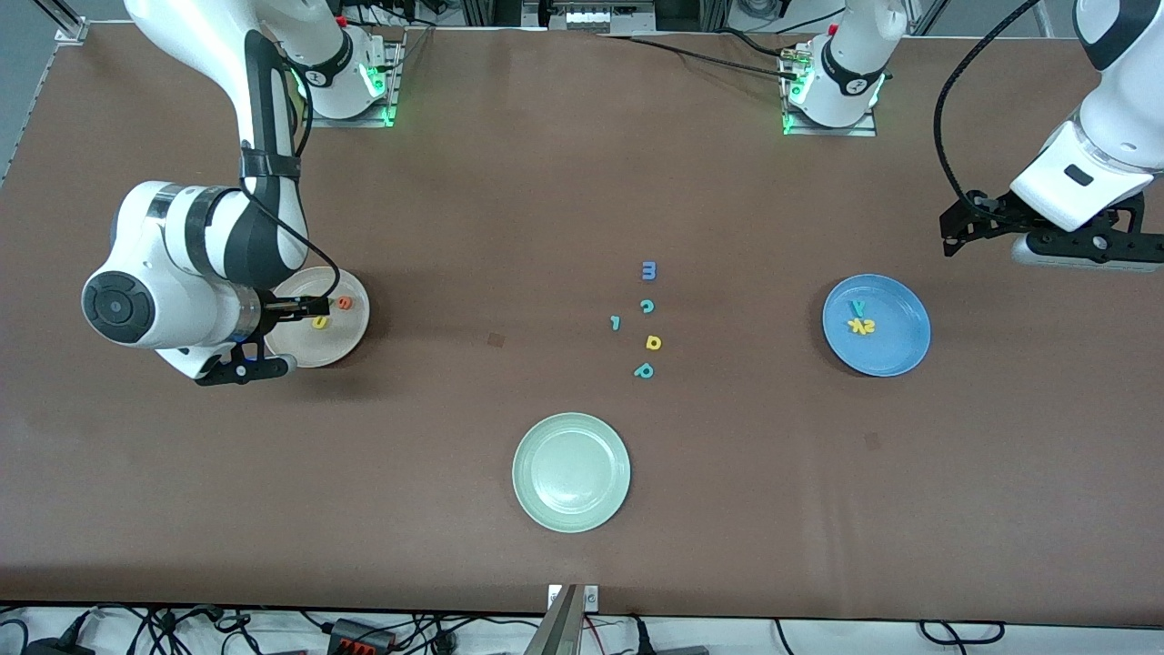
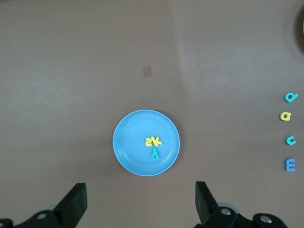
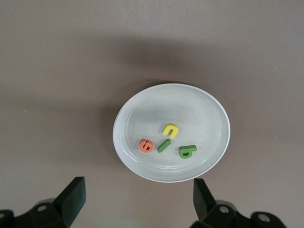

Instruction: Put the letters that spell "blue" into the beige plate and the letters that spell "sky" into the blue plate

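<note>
The beige plate [image 1: 338, 346] [image 3: 199, 109] lies toward the right arm's end of the table. In it are the orange e [image 3: 146, 145], thin green l [image 3: 164, 146], yellow u [image 3: 170, 130] and green b [image 3: 187, 151]. My right gripper [image 1: 296, 309] [image 3: 137, 202] hangs open over the plate's edge, holding nothing. The blue plate [image 1: 898, 350] [image 2: 129, 148] holds the yellow s and k [image 2: 153, 141] and the teal y [image 2: 155, 152]. My left gripper [image 1: 953, 235] [image 2: 141, 204] is open and empty, up over the table beside the blue plate.
A pale green plate [image 1: 571, 471] sits nearest the front camera. Mid-table lie a blue m [image 1: 648, 270], teal c [image 1: 647, 307], small teal bar letter [image 1: 616, 322], yellow a-like letter [image 1: 653, 342] and teal p [image 1: 644, 370].
</note>
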Controlling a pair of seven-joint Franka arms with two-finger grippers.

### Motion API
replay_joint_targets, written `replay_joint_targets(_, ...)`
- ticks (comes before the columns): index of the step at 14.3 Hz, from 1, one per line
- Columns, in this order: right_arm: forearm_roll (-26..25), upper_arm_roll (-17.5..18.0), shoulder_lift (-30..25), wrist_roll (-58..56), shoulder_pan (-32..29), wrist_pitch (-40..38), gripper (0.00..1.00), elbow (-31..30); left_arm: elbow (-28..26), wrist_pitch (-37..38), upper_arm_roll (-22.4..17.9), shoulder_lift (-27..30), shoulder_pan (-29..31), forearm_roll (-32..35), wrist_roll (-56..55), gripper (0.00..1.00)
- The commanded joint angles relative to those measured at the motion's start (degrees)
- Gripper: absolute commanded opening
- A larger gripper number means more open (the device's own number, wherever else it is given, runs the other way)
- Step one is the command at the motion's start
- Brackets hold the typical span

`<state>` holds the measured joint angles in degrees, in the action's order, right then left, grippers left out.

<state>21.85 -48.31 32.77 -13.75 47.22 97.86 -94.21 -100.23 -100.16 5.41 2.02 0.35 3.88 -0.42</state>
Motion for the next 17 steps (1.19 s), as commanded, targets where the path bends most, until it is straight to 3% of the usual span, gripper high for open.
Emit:
replay_joint_targets(1, 2.92, 1.01, 0.11, 8.07, -0.73, -0.48, 1.00, 2.02, 0.92, 1.11, 0.21, 0.27, 0.18, -1.15, 0.86, 1.00)
replay_joint_targets(2, 3.11, 2.67, -1.29, 13.00, -2.12, -0.13, 1.00, 2.28, 0.92, 1.11, 0.21, 0.27, 0.18, -1.15, 0.86, 1.00)
replay_joint_targets(4, 1.45, 11.88, -4.54, 18.04, -9.56, 1.72, 1.00, 5.08, 0.83, 1.11, 0.21, 0.27, 0.18, -1.15, 0.86, 1.00)
replay_joint_targets(9, -17.15, 29.38, -13.50, 18.85, -24.78, 2.07, 1.00, 7.38, 0.92, 1.19, 0.21, 0.27, 0.18, -1.15, 0.86, 1.00)
replay_joint_targets(13, -19.21, 34.32, -18.16, 17.98, -35.24, 2.51, 1.00, 9.40, 0.92, 1.11, 0.21, 0.27, 0.18, -1.15, 0.86, 1.00)
replay_joint_targets(16, -19.12, 39.94, -21.42, 12.63, -45.08, 1.81, 1.00, 9.66, 0.92, 1.19, 0.21, 0.27, 0.18, -1.15, 0.86, 1.00)
replay_joint_targets(17, -19.04, 40.04, -22.12, 11.65, -45.98, 1.37, 1.00, 9.75, 0.92, 1.11, 0.21, 0.27, 0.18, -1.15, 0.86, 1.00)
